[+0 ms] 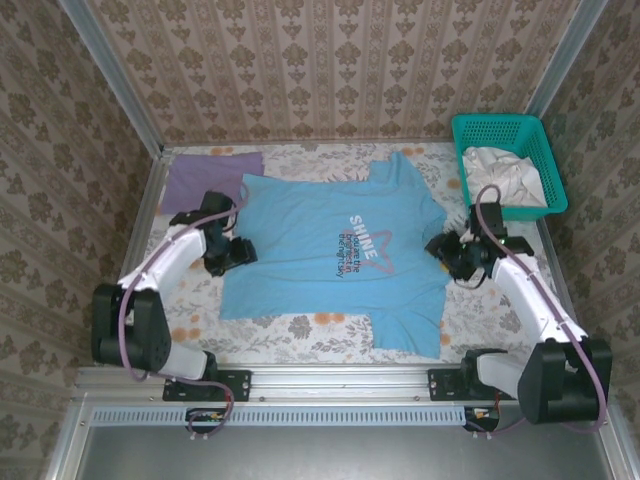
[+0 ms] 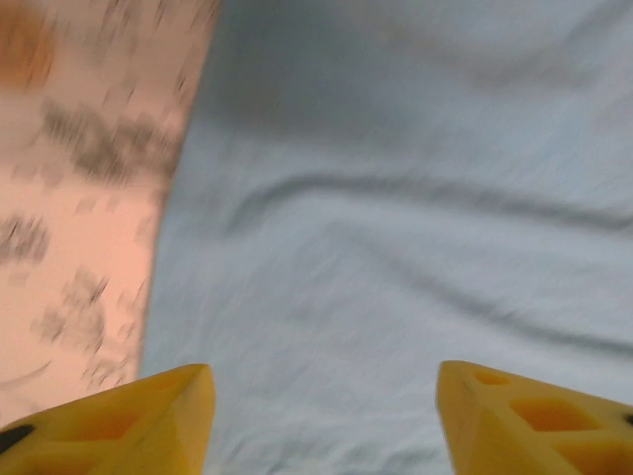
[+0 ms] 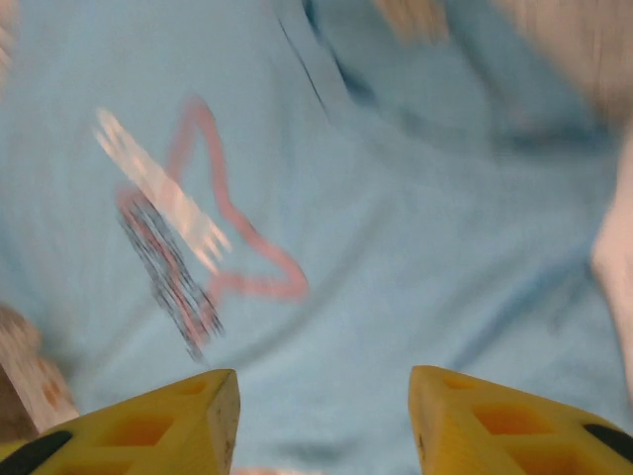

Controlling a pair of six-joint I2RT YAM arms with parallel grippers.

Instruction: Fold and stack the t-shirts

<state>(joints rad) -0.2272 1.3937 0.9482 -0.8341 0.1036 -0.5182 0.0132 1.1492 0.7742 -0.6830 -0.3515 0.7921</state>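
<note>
Both left gripper (image 2: 324, 381) and right gripper (image 3: 324, 381) hover, jaws apart, over wrinkled blue t-shirt (image 1: 310, 215).

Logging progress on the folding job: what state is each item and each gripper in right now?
Sky-blue t-shirt: spread flat, print up, unfolded.
Lavender t-shirt: flat rectangle at far left, apparently folded.
Teal basket: upright, holding crumpled white cloth.
Left gripper: open, above the blue shirt's edge.
Right gripper: open, above the shirt near its print.
</note>
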